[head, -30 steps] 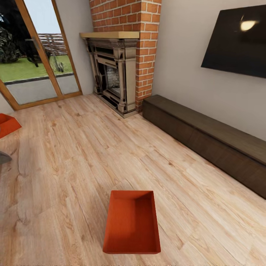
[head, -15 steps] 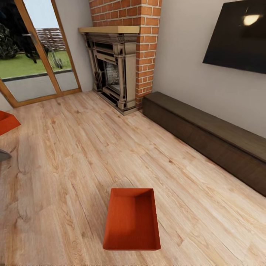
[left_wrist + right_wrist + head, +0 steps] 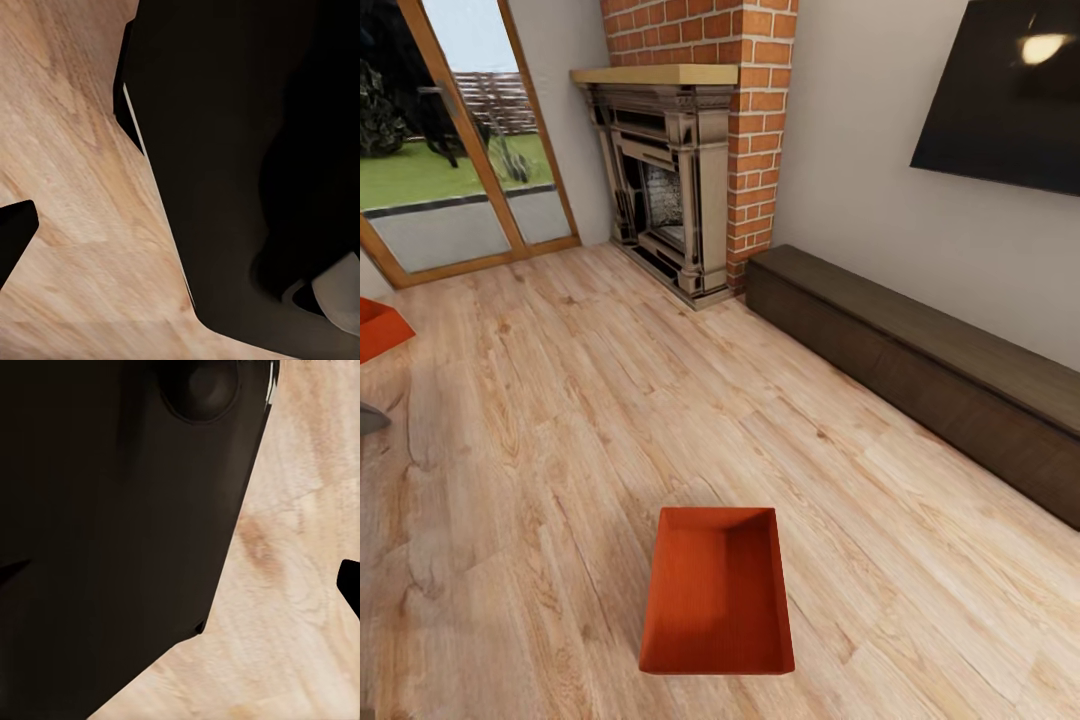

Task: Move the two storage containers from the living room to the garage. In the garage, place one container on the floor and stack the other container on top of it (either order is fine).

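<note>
One storage container (image 3: 717,595) sits on the light wood plank floor (image 3: 560,400) of the living room, dead ahead of the robot and low in the head view. Open top up, nothing visible inside. Long axis runs away from the robot, toward the brick fireplace (image 3: 670,210); a short wall faces the robot.

Second storage container (image 3: 378,328): only a corner visible at the left edge of the head view, well apart from the first, off toward the glass doors (image 3: 455,190).

Neither end effector appears in the head view. The wrist views give dark robot bodywork against plank floor, with a dark sliver at the frame edge in each; whether the fingers are spread or closed, or holding anything, cannot be told from that. Arms look tucked close to the body — a judgement.

Key relation: near container lies forward and centred, about equal for either arm. With its length pointing away, the long walls fall to left and right, so a two-arm pinch across the short width looks the natural approach. Trunk likely needs lowering first.

Surroundings: long dark low cabinet (image 3: 930,380) along the right wall, a dark screen (image 3: 1005,90) above it.
</note>
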You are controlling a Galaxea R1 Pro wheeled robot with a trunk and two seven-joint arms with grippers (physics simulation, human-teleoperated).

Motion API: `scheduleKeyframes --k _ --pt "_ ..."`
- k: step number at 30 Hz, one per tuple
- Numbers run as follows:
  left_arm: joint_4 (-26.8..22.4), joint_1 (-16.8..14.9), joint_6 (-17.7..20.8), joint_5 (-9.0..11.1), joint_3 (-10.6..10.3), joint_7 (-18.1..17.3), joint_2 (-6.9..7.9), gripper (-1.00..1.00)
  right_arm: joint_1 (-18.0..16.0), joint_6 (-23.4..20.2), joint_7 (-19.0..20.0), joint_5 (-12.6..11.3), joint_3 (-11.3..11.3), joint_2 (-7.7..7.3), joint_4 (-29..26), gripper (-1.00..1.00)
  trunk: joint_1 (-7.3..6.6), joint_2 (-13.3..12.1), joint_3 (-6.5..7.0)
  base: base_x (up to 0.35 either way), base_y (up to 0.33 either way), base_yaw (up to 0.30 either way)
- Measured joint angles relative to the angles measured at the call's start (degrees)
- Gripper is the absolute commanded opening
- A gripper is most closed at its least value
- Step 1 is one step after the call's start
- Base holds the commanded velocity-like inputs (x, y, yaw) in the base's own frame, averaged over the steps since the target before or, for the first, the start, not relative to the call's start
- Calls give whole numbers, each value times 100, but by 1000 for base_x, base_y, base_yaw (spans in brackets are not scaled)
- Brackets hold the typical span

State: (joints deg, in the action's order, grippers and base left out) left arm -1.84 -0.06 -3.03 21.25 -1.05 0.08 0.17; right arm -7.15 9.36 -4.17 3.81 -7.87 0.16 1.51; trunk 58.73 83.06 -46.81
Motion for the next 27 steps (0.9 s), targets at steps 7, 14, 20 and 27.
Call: scheduleKeyframes --k 7,14,20,27 --pt "0 -1 0 0 -4 0 2 100 0 13 17 -3 4 3 0 100 0 0 0 0 0 0" --pt "0 -1 0 0 -4 0 2 100 0 22 -18 6 17 13 0 100 0 0 0 0 0 0" --pt "-16 -2 3 -39 -23 -1 -37 100 -1 -10 11 8 19 16 -28 100 0 0 0 0 0 0" --pt "-2308 -5 637 -106 -47 40 117 100 24 -1282 38 -69 60 73 -2468 100 0 0 1 0 0 0"
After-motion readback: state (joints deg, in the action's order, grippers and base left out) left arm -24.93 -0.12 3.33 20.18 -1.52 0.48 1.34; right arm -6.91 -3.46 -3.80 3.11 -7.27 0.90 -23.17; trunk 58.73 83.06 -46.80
